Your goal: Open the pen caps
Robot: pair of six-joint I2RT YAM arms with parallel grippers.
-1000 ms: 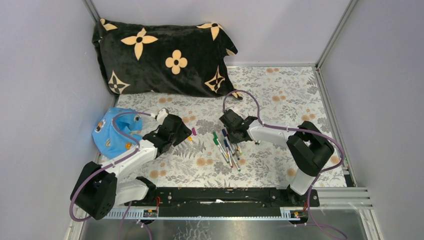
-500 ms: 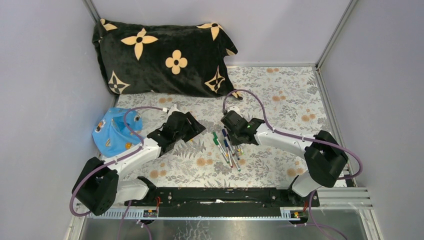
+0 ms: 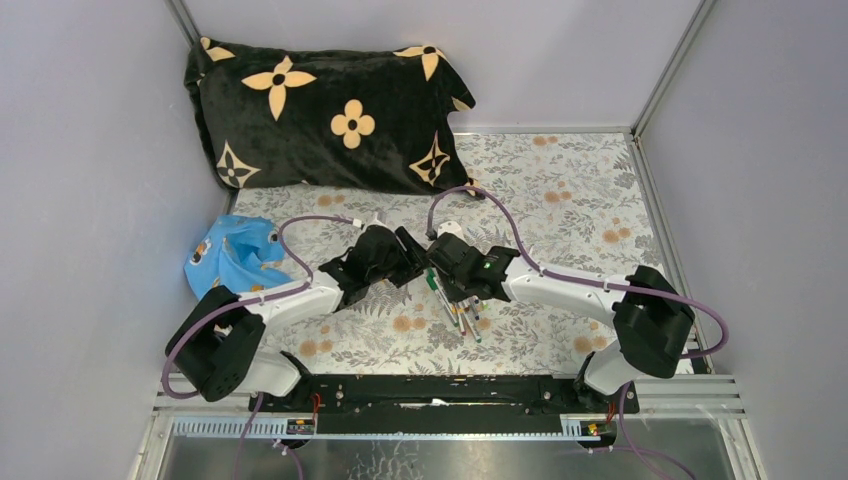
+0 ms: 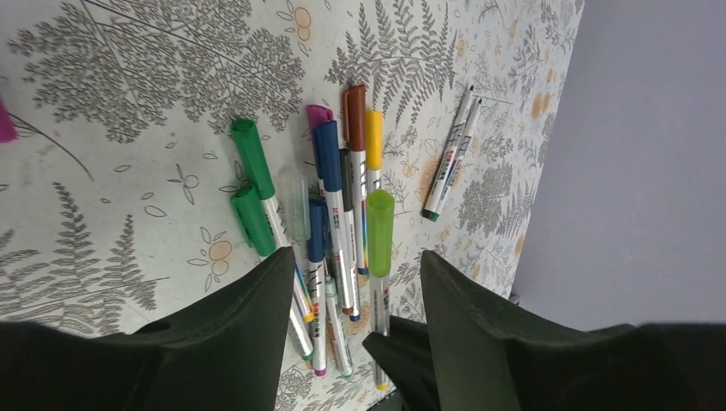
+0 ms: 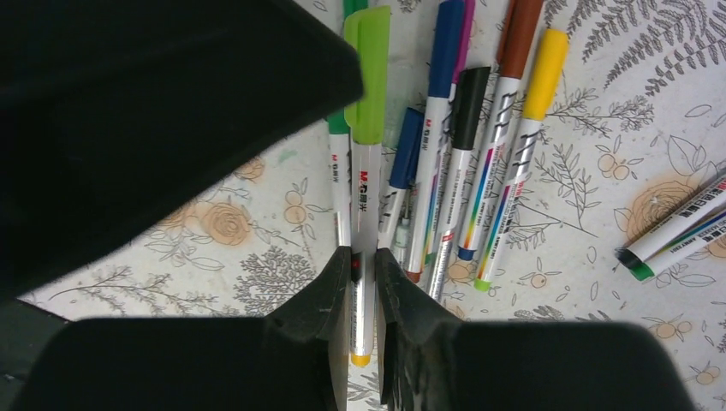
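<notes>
One pen held: I am watching the right gripper [image 5: 362,257] pinching the white barrel of the lime-green pen [image 5: 366,205] toward its tail end. Its jaws are standing narrow, with only the barrel between them.
Lime-green cap [image 4: 379,227]: it is sitting on that pen and pointing away from the right gripper toward the left one.
Left gripper [image 4: 357,257]: its jaws are standing apart, one finger on each side of the cap's near end. In the left wrist view I am seeing a gap on both sides, so it is gripping nothing.
Meeting point: from above, I am seeing the two grippers facing each other nose to nose near the middle of the table, over the far end of the pens.
Pile of pens [image 5: 501,154]: they are lying side by side just beside and under the held pen. They are wearing dark green, blue, black, brown, yellow and magenta caps.
Two bare-tipped pens [image 4: 451,154]: they are lying together, apart from the pile, with thin tips showing.
Fern-print cloth [image 3: 580,190]: it is covering the table under everything.
Black pillow [image 3: 320,110]: it is lying at the far left, patterned with cream flowers.
Blue cloth [image 3: 225,260]: it is lying crumpled by the left wall, beside the left arm.
</notes>
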